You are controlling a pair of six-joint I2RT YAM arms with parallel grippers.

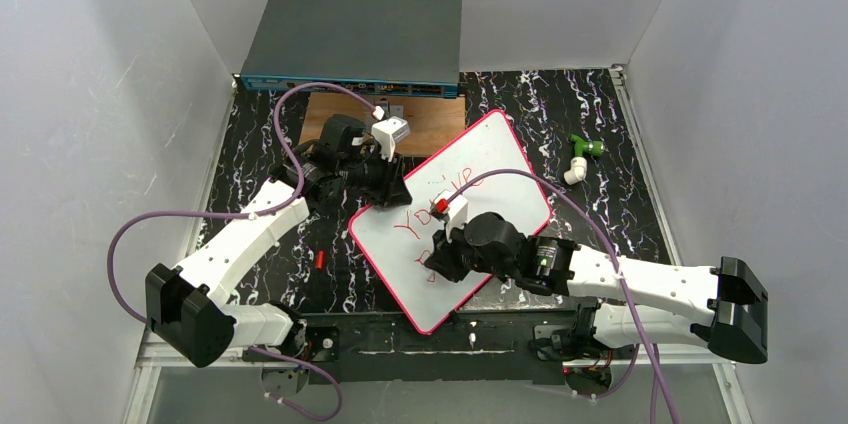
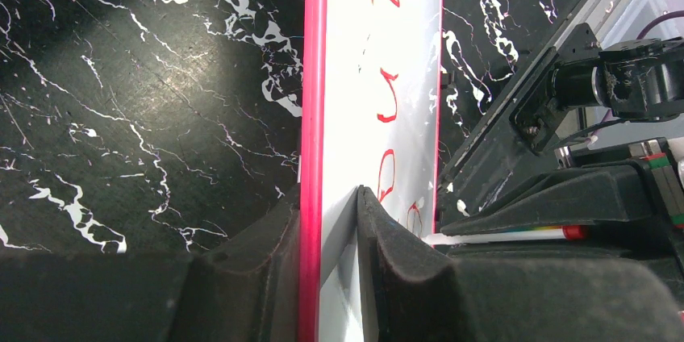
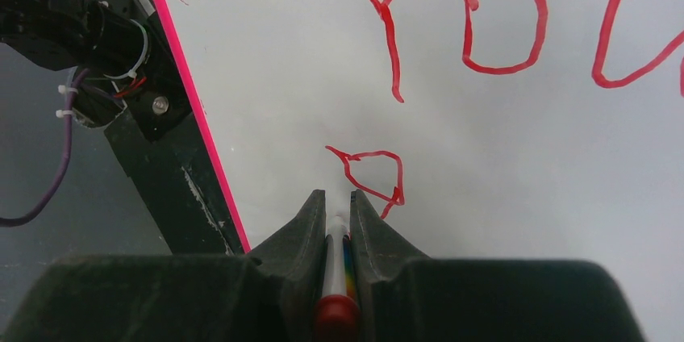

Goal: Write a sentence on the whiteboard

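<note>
The whiteboard [image 1: 487, 159], white with a pink-red rim, lies tilted across the table's middle with red letters on it. My left gripper [image 1: 392, 184] is shut on its left edge; in the left wrist view the fingers clamp the pink rim [image 2: 313, 116]. My right gripper [image 1: 447, 234] is shut on a white marker [image 3: 335, 253] with a red end, tip down on the board. In the right wrist view the whiteboard [image 3: 500, 164] shows red letters "YOU" and a small "R"-like shape just beyond the fingertips [image 3: 361, 205].
A grey network switch box [image 1: 352, 39] stands at the back, with a brown wooden board [image 1: 425, 124] in front of it. A green and white fitting [image 1: 580, 156] lies at the right. A small red cap [image 1: 320, 260] lies left of the whiteboard.
</note>
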